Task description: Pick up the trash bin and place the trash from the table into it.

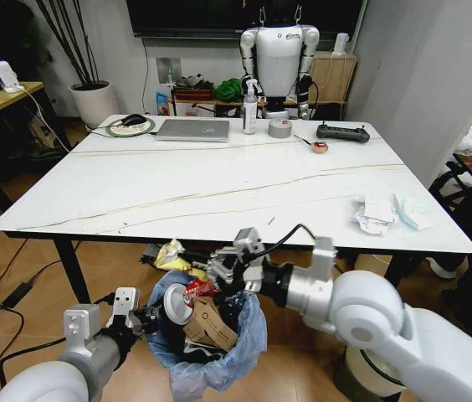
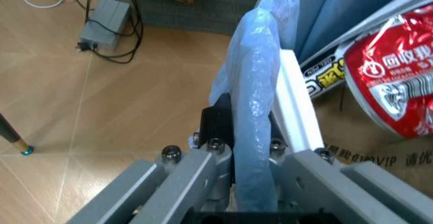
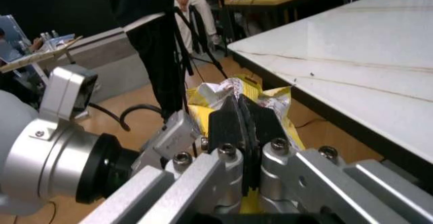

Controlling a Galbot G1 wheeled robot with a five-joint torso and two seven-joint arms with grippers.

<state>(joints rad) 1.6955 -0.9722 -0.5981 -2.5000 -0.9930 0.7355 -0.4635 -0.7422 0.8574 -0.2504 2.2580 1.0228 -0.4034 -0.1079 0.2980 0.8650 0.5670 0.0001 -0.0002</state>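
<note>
we hold the trash bin (image 1: 207, 335) low in front of the near edge of the surface (image 1: 219, 180), our left tool (image 1: 140, 316) clamped on its bag-lined rim (image 2: 260, 133), one finger inside and one outside. the bin already carries a red wrapper (image 2: 396, 82), torn cardboard (image 1: 211, 325) and a can-like piece. our right tool (image 1: 219, 270) hangs just above the bin mouth, its pads (image 3: 245, 125) pressed together with a yellow wrapper (image 3: 271, 100) pinched between them.

to do this well, we judge the bin must stay level and the rim grip firm, since the thin bag may slip.

crumpled white tissues (image 1: 387, 211) lie near the surface's right edge, well apart from the bin. a laptop (image 1: 192, 129), a spray bottle (image 1: 250, 107) and a tape roll (image 1: 279, 127) stand at the far side, out of the way.
</note>
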